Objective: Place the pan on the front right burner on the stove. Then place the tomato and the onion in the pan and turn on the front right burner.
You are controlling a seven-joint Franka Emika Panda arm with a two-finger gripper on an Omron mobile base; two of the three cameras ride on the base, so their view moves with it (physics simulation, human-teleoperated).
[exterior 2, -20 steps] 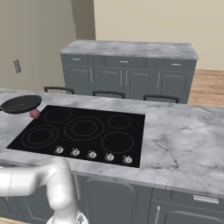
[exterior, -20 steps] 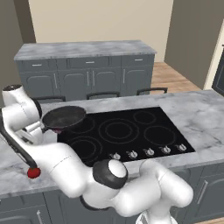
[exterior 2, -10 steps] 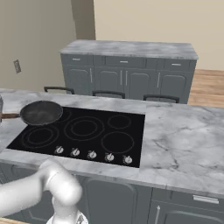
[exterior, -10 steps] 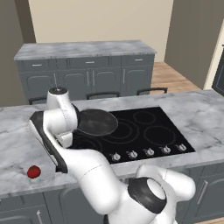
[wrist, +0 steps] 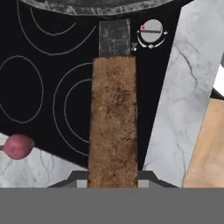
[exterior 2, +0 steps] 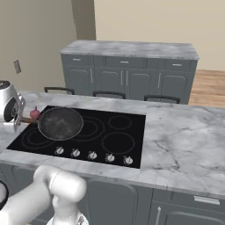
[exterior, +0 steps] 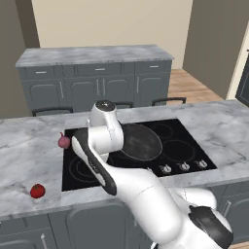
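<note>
The dark grey pan [exterior: 139, 142] [exterior 2: 60, 123] hangs over the middle of the black glass stove [exterior: 78, 171] [exterior 2: 132, 128], above its largest ring. My gripper [wrist: 113, 179] [exterior 2: 19, 119] is shut on the pan's brown wooden handle [wrist: 113, 127]. The front right burner [exterior: 178, 151] [exterior 2: 117, 143] lies bare, to the right of the pan. At the stove's left edge the pinkish-purple onion [exterior: 64, 141] [exterior 2: 35, 114] [wrist: 17, 146] rests on the counter. The red tomato [exterior: 37, 190] sits near the counter's front left edge. In the left base view my arm hides the gripper.
A row of silver knobs [exterior: 184, 166] [exterior 2: 92, 154] runs along the stove's front edge; one knob [wrist: 152, 31] shows beside the handle. A marble counter [exterior 2: 184, 145] spreads to the right. A second counter with grey cabinets [exterior: 97, 87] stands behind.
My arm has carried the pan to the right, from the left counter to over the stove's middle. The onion and the tomato have stayed where they were.
</note>
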